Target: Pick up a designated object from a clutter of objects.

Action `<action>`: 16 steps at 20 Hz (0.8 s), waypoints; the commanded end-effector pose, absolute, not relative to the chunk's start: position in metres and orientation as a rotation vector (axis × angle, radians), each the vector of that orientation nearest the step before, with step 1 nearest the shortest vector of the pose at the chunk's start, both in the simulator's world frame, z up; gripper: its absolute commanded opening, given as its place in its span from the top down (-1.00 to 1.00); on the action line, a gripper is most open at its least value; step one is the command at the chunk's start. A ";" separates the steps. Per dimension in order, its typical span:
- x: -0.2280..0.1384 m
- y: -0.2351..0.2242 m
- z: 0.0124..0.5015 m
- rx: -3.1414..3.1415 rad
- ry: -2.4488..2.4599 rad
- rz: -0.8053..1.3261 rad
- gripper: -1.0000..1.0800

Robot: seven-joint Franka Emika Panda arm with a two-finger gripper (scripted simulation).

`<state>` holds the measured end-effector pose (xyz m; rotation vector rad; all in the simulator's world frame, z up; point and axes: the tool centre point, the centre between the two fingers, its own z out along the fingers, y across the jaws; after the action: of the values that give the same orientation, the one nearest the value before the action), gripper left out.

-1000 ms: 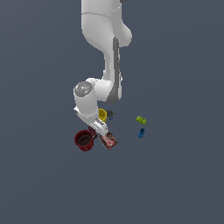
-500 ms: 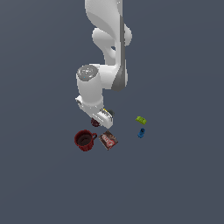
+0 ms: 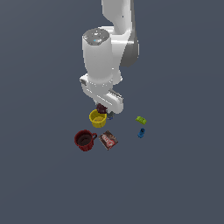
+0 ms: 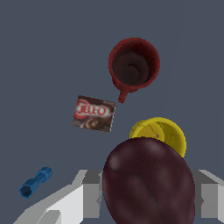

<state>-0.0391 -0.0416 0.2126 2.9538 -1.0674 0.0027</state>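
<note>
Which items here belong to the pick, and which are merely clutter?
In the job:
- maroon ball, held between the fingers of the end effector

Lying about:
- yellow cup
- red mug
- dark-red packet
- green block
- blue piece
</note>
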 end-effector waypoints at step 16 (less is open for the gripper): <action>-0.044 0.011 0.347 2.953 -1.069 0.001 1.00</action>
<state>-0.0437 0.0079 0.3398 2.9533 -1.0687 0.0016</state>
